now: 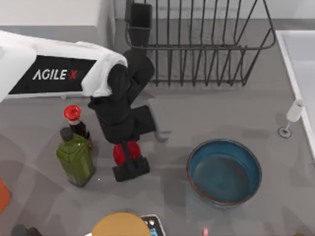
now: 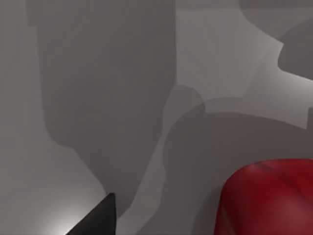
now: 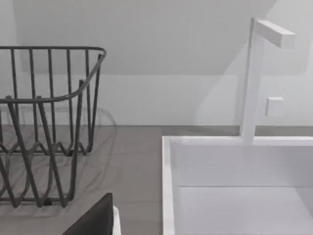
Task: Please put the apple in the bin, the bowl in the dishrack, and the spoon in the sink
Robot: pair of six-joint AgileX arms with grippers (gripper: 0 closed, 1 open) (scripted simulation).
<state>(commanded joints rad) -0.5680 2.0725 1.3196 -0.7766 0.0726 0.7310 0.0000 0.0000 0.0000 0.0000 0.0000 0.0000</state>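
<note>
Your left gripper [image 1: 129, 158] is down over the apple [image 1: 119, 153], fingers straddling it for the bin trip; whether they've clamped, I cannot tell.

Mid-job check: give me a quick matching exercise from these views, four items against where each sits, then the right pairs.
Things:
1 apple
2 bowl
3 dishrack
4 sink

Places:
A far side of the table, centre
B the table's right edge
C under the left gripper
D on the table, right of the apple

Pairs: 1-C, 2-D, 3-A, 4-B
</note>
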